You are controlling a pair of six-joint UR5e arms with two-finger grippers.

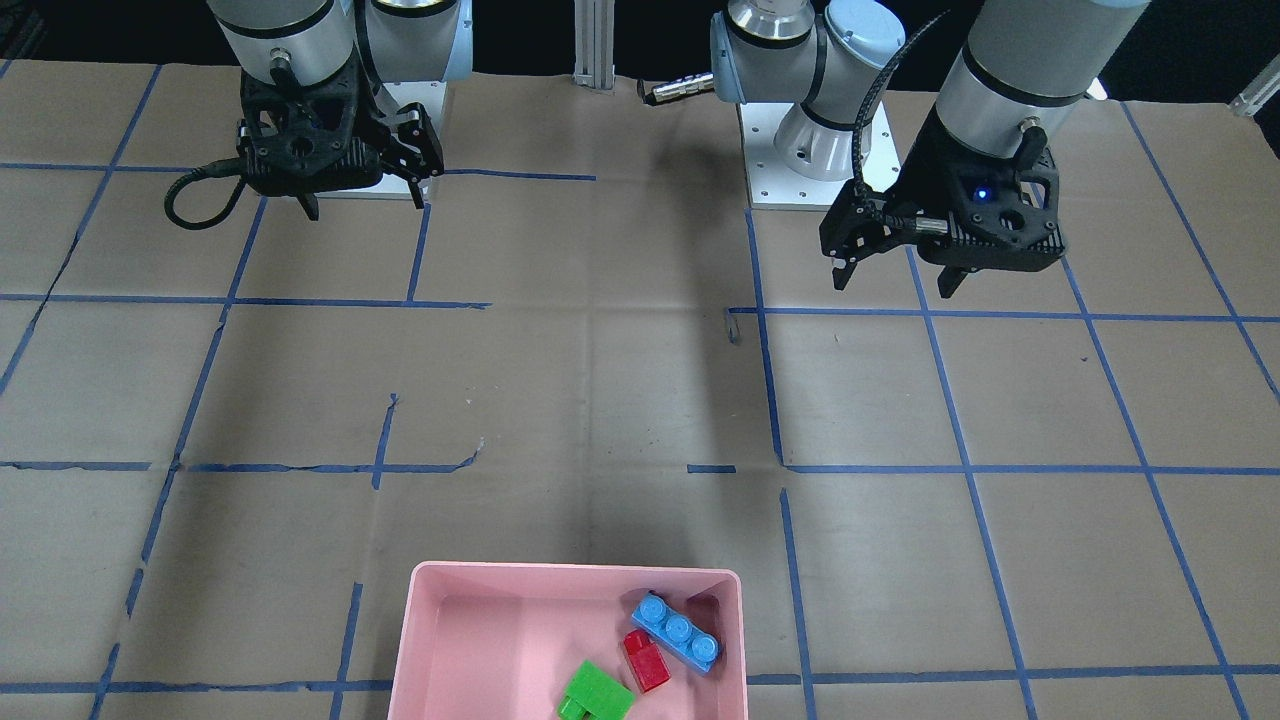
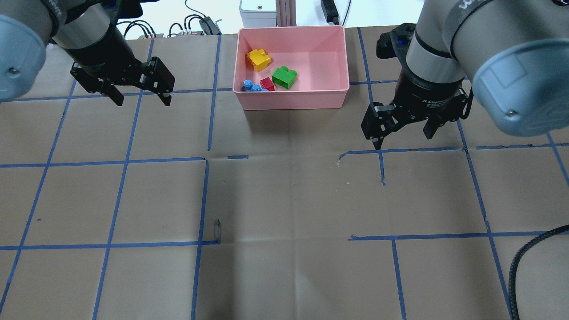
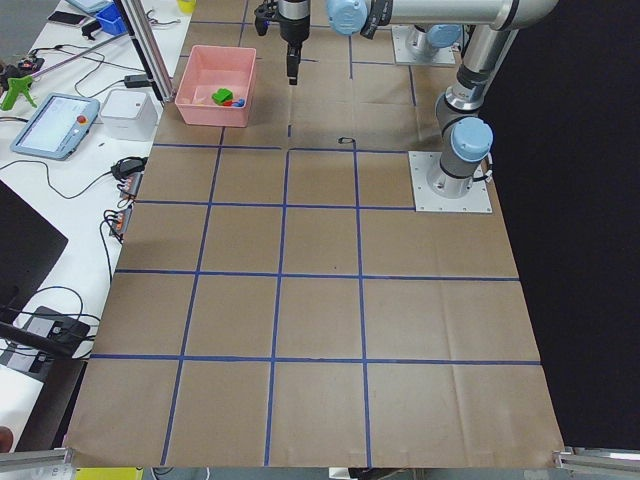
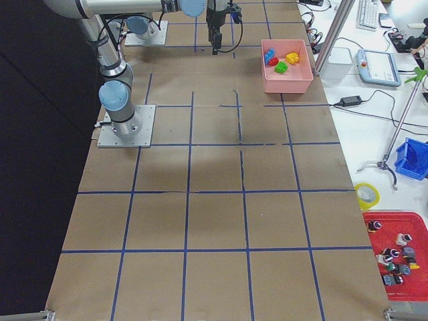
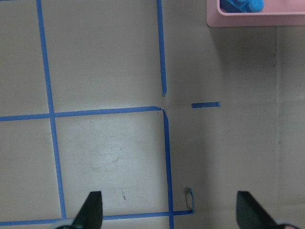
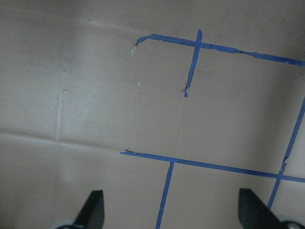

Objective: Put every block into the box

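Your table (image 2: 284, 200) is covered in brown paper, marked into squares by blue tape (image 2: 118, 200) that is torn or lifted in a few spots. Past its far edge runs a white bench with cables, a tablet (image 3: 55, 125) and a small white unit (image 3: 128, 112). Further along that bench you can see a red bin (image 4: 398, 257) of small parts, a blue bin (image 4: 413, 159) and a tape roll (image 4: 358, 195). The pink box (image 2: 293, 101) sits at the table's edge farthest from the robot, roughly midway between the 2 arms. All 4 blocks lie inside it. The yellow block (image 2: 258, 59) is toward the far wall and the green block (image 2: 284, 76) is near the middle. The red block (image 2: 267, 83) is just beside the green one, and the blue block (image 2: 251, 86) lies against the wall nearest the robot, in the corner on the left arm's side. The left gripper (image 2: 144, 102) hangs above bare paper, well apart from the box on that same side, its fingers spread wide and holding nothing. The right gripper (image 2: 404, 141) hangs off the box's other side, a little nearer the robot, also spread wide with nothing between its fingers.
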